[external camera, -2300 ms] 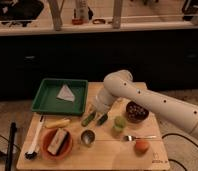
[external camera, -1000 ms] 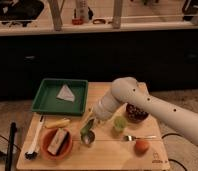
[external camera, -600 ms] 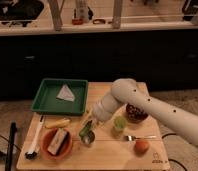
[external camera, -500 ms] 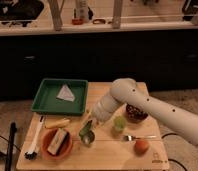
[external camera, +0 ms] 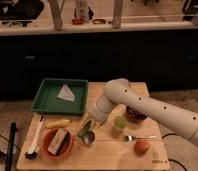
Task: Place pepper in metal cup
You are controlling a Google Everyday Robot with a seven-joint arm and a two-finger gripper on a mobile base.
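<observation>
The dark-green pepper is tilted, with its lower end at the rim of the small silver metal cup. The cup stands on the wooden table just right of the orange bowl. My gripper, at the end of the white arm that reaches in from the right, is directly above the cup. It is shut on the pepper's upper end. The inside of the cup is only partly hidden by the pepper.
A green tray with a white napkin lies at the back left. An orange bowl, a yellow corn-like piece and a brush sit front left. A light-green cup, a dark bowl, a fork and an orange fruit are to the right.
My gripper has carried the pepper toward the front, from above the table's middle to the metal cup. Over the last half second it has barely moved.
</observation>
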